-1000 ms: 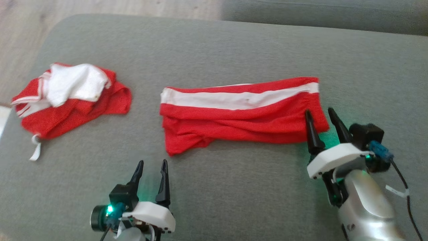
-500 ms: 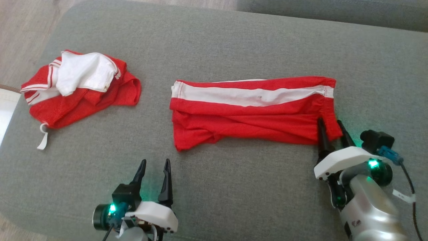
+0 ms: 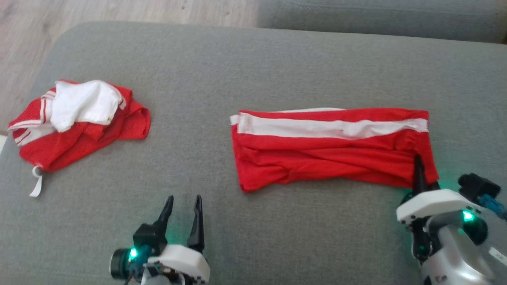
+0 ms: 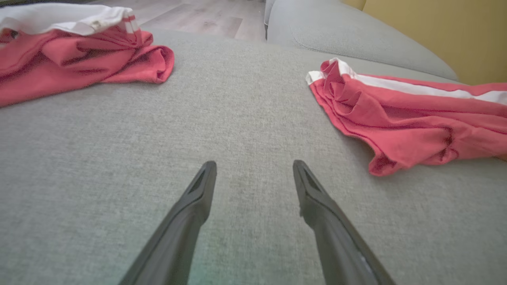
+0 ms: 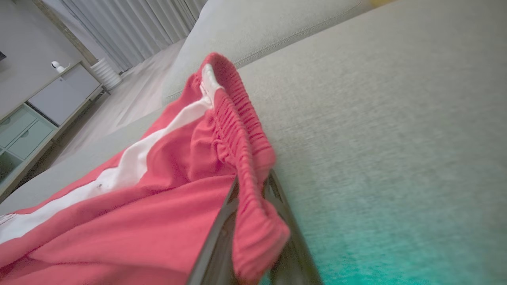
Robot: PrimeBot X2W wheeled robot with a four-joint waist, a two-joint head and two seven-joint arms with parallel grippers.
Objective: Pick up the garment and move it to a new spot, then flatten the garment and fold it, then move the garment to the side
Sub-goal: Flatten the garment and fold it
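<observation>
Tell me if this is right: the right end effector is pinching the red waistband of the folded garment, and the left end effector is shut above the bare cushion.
Not quite: the left end effector is open, spread wide above the bare cushion, as the left wrist view shows. The right end effector is indeed pinching the red waistband of the folded garment.

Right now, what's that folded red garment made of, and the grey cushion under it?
Red garment: probably thin, matte, stretchy knit; it creases softly and the waistband is gathered. Grey cushion: likely woven upholstery cloth, matte; a fine flecked weave shows.
</observation>
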